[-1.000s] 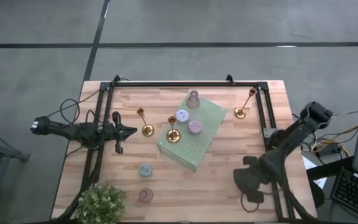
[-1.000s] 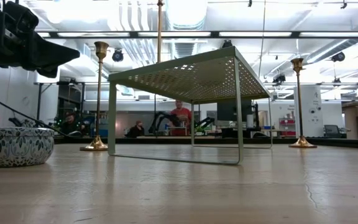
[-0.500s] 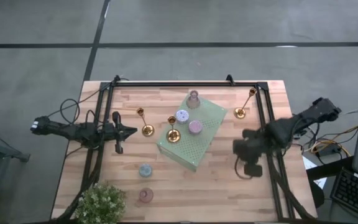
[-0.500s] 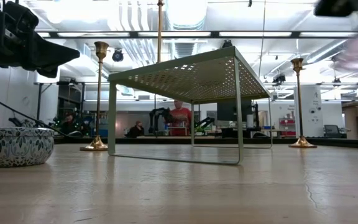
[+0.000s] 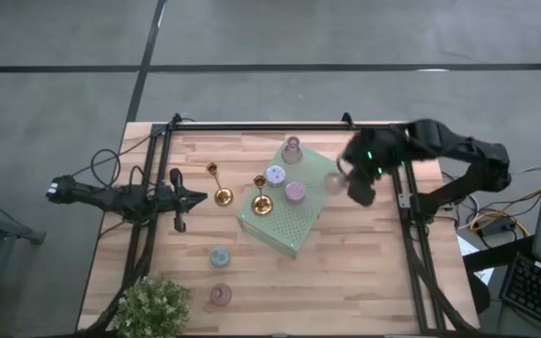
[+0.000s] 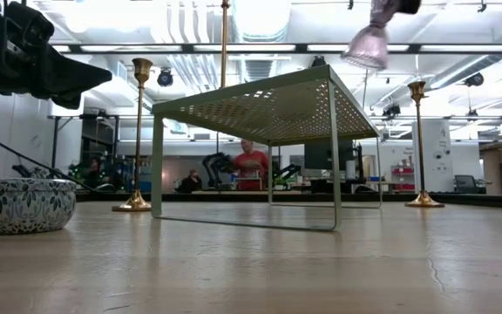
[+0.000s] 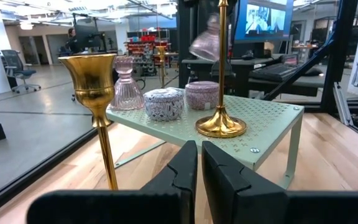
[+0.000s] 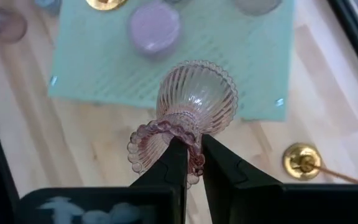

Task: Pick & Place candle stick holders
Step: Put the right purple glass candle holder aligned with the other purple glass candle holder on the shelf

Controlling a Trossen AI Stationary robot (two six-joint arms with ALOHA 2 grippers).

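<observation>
While the left end effector (image 5: pixel 188 199) waits at mid-left of the high view with its fingers pressed together on nothing, the nearest pieces sit low in that frame: a pink squat holder (image 5: pixel 221 295) and a pale blue squat holder (image 5: pixel 219 256) on the bare counter (image 5: pixel 346 272), beside a leafy plant (image 5: pixel 151 307) at the lower-left corner. Moving up, a gold candlestick (image 5: pixel 220 192) stands just ahead of the left end effector, and the green perforated shelf (image 5: pixel 289 221) carries another gold candlestick (image 5: pixel 261 203), a lilac holder (image 5: pixel 295 192), a patterned white holder (image 5: pixel 275 175) and a pink glass holder (image 5: pixel 292 148) at its far corner. And up at the right — the right end effector (image 5: pixel 348 175) is clamped on a ribbed pink glass candle holder (image 8: pixel 194 102), pinching its beaded top rim and carrying it in the air over the shelf's right edge. Under it in the right wrist view stands one more gold candlestick (image 8: pixel 303 160) on the counter.
</observation>
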